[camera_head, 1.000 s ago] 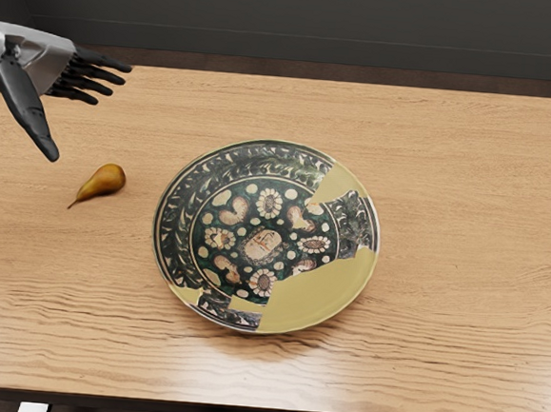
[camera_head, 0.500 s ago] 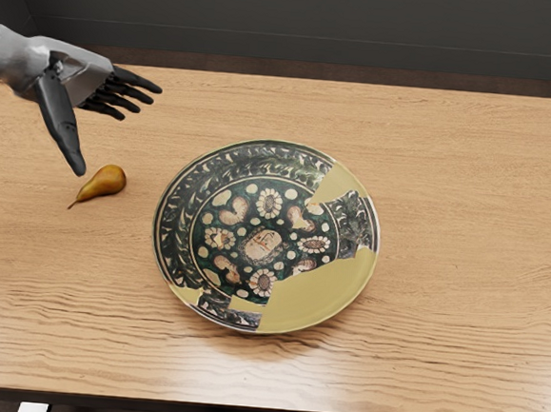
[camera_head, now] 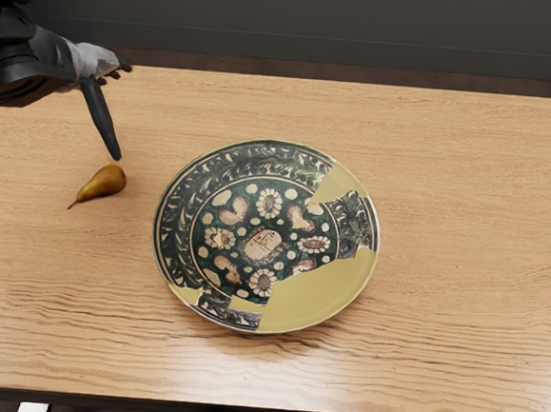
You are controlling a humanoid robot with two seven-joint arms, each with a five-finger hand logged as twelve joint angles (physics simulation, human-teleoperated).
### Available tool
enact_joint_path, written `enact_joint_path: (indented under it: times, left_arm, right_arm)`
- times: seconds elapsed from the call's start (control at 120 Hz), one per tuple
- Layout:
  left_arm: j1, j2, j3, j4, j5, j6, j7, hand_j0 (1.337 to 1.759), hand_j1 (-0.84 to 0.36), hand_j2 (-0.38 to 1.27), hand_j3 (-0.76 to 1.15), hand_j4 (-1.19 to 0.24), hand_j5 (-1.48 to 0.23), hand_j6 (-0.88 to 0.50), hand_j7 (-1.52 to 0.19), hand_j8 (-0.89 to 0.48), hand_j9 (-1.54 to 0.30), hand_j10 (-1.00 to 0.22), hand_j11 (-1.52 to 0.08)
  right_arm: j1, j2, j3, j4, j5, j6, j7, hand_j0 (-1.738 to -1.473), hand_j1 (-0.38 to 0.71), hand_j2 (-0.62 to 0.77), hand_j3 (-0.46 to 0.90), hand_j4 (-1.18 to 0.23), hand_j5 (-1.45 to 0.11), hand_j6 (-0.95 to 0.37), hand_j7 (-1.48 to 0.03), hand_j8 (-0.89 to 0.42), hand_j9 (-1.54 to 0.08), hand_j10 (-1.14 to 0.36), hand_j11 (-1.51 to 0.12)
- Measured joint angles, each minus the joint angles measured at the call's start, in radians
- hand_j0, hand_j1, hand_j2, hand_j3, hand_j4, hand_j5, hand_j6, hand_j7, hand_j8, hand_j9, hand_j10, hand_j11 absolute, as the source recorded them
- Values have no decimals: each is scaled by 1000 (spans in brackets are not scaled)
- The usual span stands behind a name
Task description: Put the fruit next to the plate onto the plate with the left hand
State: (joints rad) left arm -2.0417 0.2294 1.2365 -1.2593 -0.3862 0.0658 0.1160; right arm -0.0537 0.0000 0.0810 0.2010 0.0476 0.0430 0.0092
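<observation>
pear (camera_head: pixel 103 183) lying on the wooden table (camera_head: pixel 468 183), near the left rim of the patterned plate (camera_head: pixel 320 303), apart from it, bare wood between. long axis slanted: stem end toward lower left, fat end toward upper right. above it, left hand (camera_head: pixel 89 63) open, one dark finger (camera_head: pixel 102 124) stretched down, gripping nothing.

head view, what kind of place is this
Likely a simulated tabletop test setup, not a home: a wooden table with a patterned plate and a pear beside it, a robot's left hand near the pear, and a plain dark backdrop.
</observation>
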Motion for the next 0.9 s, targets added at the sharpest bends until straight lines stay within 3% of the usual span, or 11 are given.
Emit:
enact_joint_path:
  times: [0.167, 0.533, 0.658, 0.9]
  left_arm:
    - [64, -41, 3, -1, 57, 95, -1, 1658, 344, 1, 0, -4, -5, -5, -5, -4, -5, -4, -5]
    - [170, -76, -1, 3, 141, 128, -2, 1658, 342, 1, 0, -6, -8, -7, -8, -6, -8, -6, -8]
    - [227, -87, -16, 9, 137, 237, -3, 1658, 336, 2, 0, -12, -15, -12, -15, -12, -15, -12, -15]
    - [245, -85, -28, 13, 111, 305, -3, 1658, 205, 24, 0, -121, -156, -121, -156, -121, -156, -120, -156]
  right_arm:
    - [0, 0, 0, 0, 0, 0, 0, -1658, -335, -2, 0, -11, -15, -11, -15, -11, -15, -11, -15]
    - [0, 0, 0, 0, 0, 0, 0, -1658, -335, -2, 0, -11, -15, -11, -15, -11, -15, -11, -15]
    - [0, 0, 0, 0, 0, 0, 0, -1658, -335, -2, 0, -11, -15, -11, -15, -11, -15, -11, -15]
    - [0, 0, 0, 0, 0, 0, 0, -1658, -335, -2, 0, -11, -15, -11, -15, -11, -15, -11, -15]
